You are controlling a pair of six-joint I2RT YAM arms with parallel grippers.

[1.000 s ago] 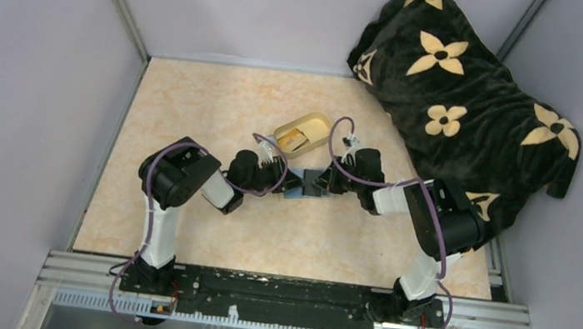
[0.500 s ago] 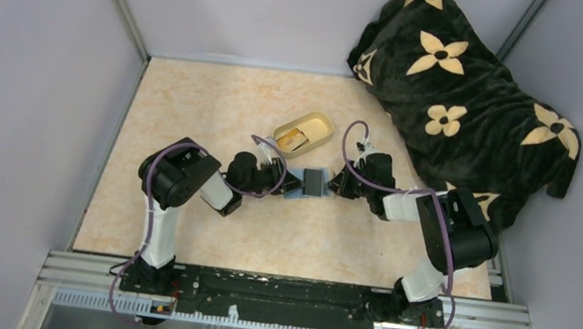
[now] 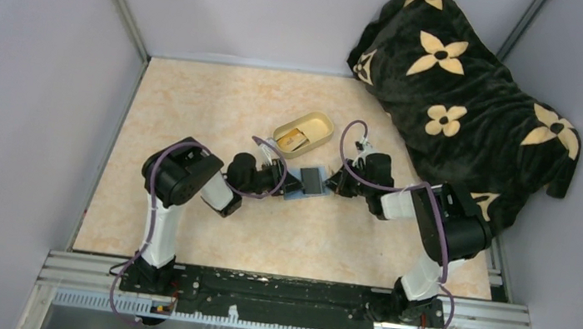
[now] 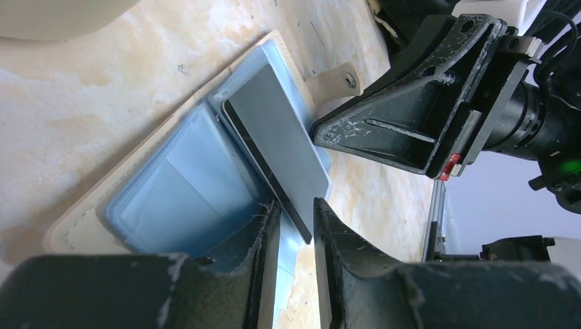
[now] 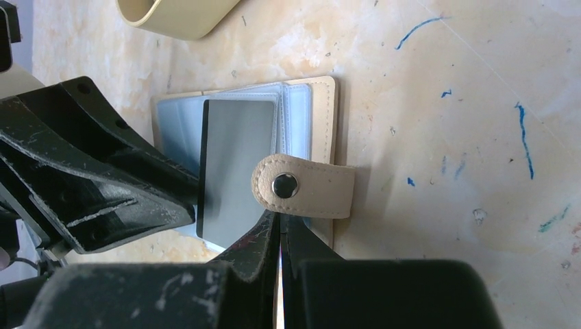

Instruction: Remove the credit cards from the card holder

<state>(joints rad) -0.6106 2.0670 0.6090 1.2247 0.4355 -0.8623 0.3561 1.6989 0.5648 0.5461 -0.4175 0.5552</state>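
The card holder (image 3: 293, 195) lies open at mid-table, blue-grey faces up (image 4: 178, 185) (image 5: 301, 110), its tan tab (image 5: 308, 185) folded over the right edge. One dark credit card (image 3: 314, 181) sticks out of a pocket at a slant (image 4: 281, 137) (image 5: 236, 157). My left gripper (image 3: 290, 184) is at the holder's left side, its jaws a narrow gap apart (image 4: 296, 212), with the card's corner at that gap. My right gripper (image 3: 334, 182) is shut (image 5: 281, 223), its tips against the holder's edge just below the tab.
An oval cream-yellow dish (image 3: 307, 129) with something tan and dark inside stands just beyond the holder. A black blanket with cream flowers (image 3: 465, 93) fills the back right corner. Grey walls enclose the table on three sides.
My right gripper has drawn back to the right off the holder, uncovering the card. The card has since turned to a slant. My left gripper stays at the holder's left side.
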